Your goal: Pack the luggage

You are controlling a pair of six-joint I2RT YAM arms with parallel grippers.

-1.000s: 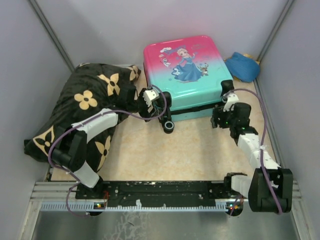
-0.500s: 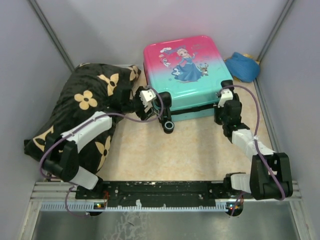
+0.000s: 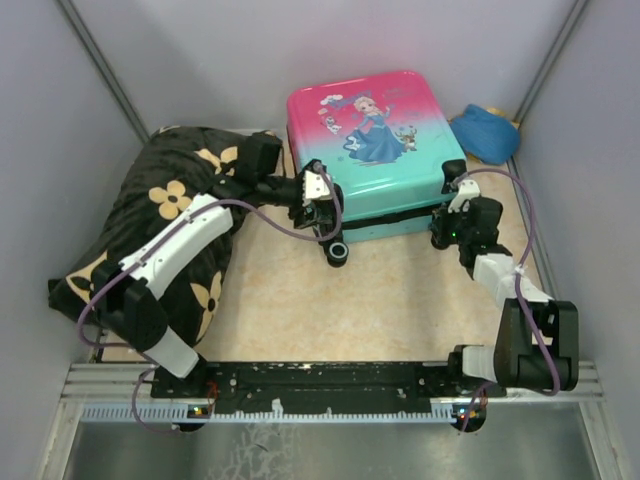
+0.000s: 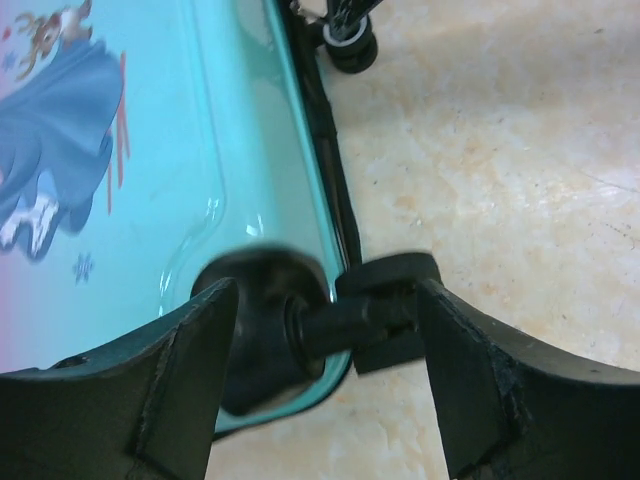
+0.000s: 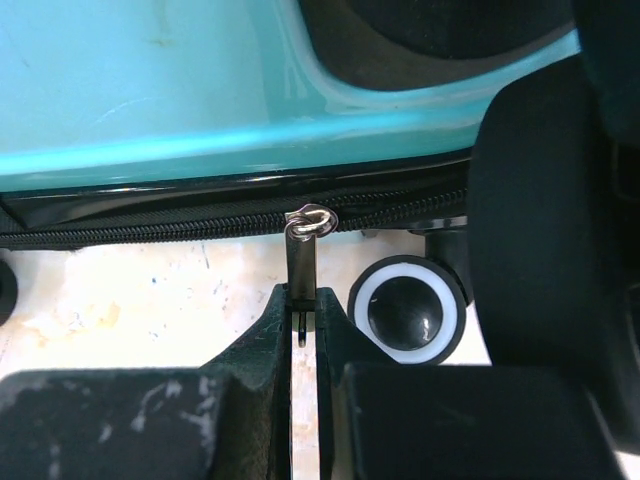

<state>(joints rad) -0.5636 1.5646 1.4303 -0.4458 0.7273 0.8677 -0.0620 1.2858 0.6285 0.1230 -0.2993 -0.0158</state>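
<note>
**Right gripper clamped on zipper pull; left gripper spread near a corner wheel**

Luggage [image 3: 375, 150]: lies flat at the far middle of the table [image 3: 400, 300], printed shell facing up, lid down. The inside is not visible, so its contents cannot be told. In the right wrist view, the black zipper [image 5: 150, 232] below the teal shell looks closed along the stretch that shows.

Right gripper [image 5: 302, 300]: at the near-right corner of the luggage. The jaws are pressed together on the flat metal zipper pull [image 5: 302, 262]. The pull stands upright between the fingertips, and its ring is hooked to the slider on the zipper line. A white-rimmed wheel [image 5: 410, 310] sits just beside the fingers, to the right, apart from them.

Left gripper [image 4: 328, 310]: at the near-left corner of the luggage, with its arm reaching across the blanket. The jaws are spread wide and nothing is clenched. The fingers [image 4: 190, 380] are near the black corner wheel [image 4: 385, 300] and its axle. Whether either finger actually touches or presses on the wheel or its housing cannot be told.

Surroundings: the black blanket [image 3: 170, 215] with tan flowers is bunched on the left of the table, near the left side of the luggage. A blue cloth [image 3: 485, 133] lies in the far-right corner, just beside the luggage.
</note>
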